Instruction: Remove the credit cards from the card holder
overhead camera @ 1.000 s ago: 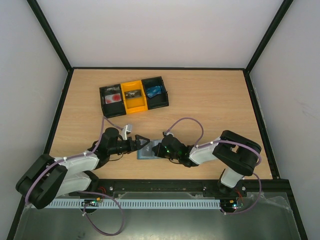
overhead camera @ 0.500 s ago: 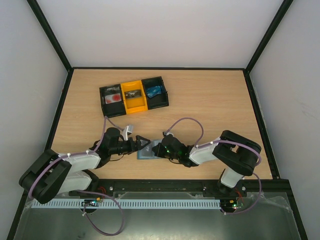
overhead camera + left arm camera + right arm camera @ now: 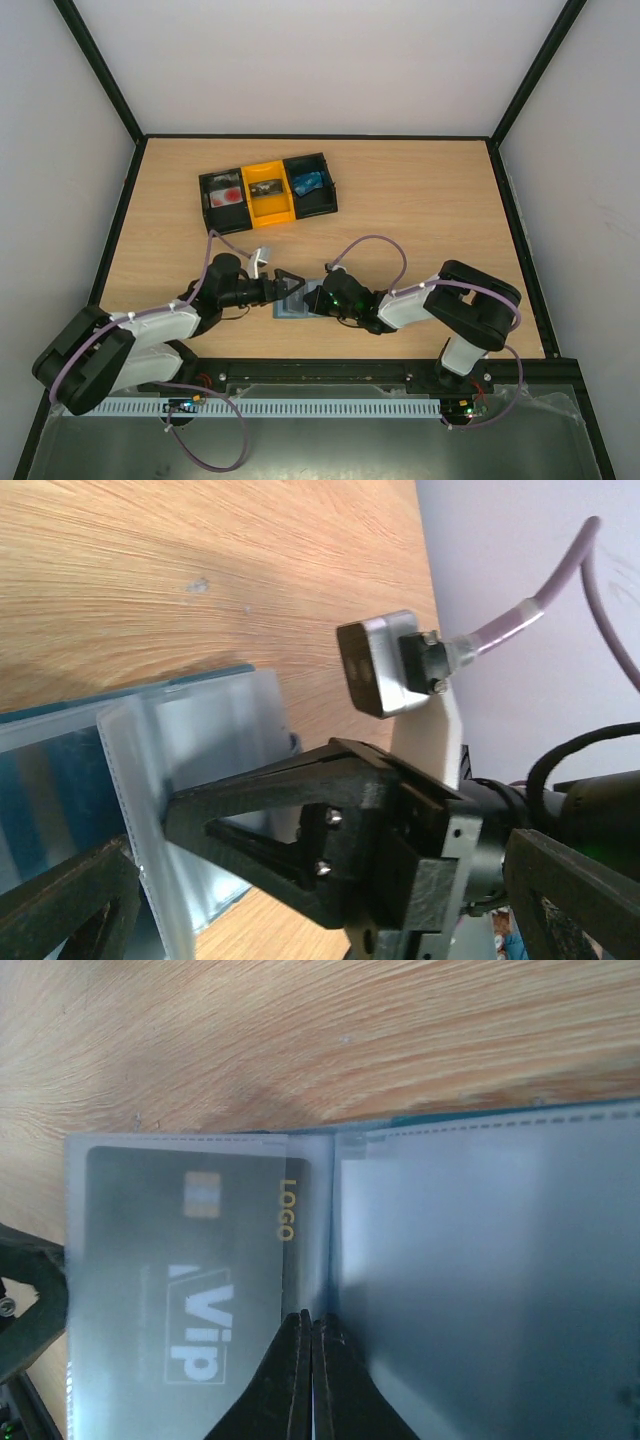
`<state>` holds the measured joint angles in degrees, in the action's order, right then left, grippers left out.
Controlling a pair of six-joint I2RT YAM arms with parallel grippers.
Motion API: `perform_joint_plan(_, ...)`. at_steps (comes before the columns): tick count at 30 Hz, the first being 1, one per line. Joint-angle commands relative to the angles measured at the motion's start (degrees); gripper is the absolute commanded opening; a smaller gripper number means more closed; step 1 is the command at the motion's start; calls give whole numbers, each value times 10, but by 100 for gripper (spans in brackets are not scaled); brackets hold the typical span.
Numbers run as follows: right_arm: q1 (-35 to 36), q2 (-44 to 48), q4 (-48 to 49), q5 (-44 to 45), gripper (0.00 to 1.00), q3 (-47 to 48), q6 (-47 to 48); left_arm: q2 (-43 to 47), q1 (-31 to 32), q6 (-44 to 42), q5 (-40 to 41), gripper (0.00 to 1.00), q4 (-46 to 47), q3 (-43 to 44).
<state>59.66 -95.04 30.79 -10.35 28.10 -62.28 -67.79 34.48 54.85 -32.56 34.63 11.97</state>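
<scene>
Right wrist view: the right hand (image 3: 307, 1322) has its 2 fingers nipped together on a clear leaf of the open card holder (image 3: 480, 1260), at its fold. Beside the fingertips, 1 dark credit card (image 3: 180, 1280) lettered "VIP" and "LOGO" sits inside a frosted sleeve. The sleeve on the fingertips' other side shows no card. Only the left wrist view shows the leaf standing on edge, and the left hand (image 3: 286, 284) spread wide, its fingers cut off at both lower corners. From the top external view, the holder is mostly hidden between the 2 hands. 1 tray (image 3: 272, 216) of 3 compartments lies well beyond them on the surface (image 3: 420, 200).
</scene>
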Motion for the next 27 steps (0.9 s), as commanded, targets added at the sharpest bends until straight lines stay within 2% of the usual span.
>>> perform_joint_plan(1,5,-24,-32,-19,2,-17,-6,14,9,9,-4,100,-4,21)
perform_joint_plan(13,5,-2,-13,-29,11,-23,-21,-9,28,32,-7,100,26,30)
perform_joint_plan(18,4,33,-39,-10,17,-22,-18,-11,35,47,-5,100,41,32)
perform_joint_plan(27,4,120,-120,53,20,-35,-4,-48,80,60,18,100,78,51)
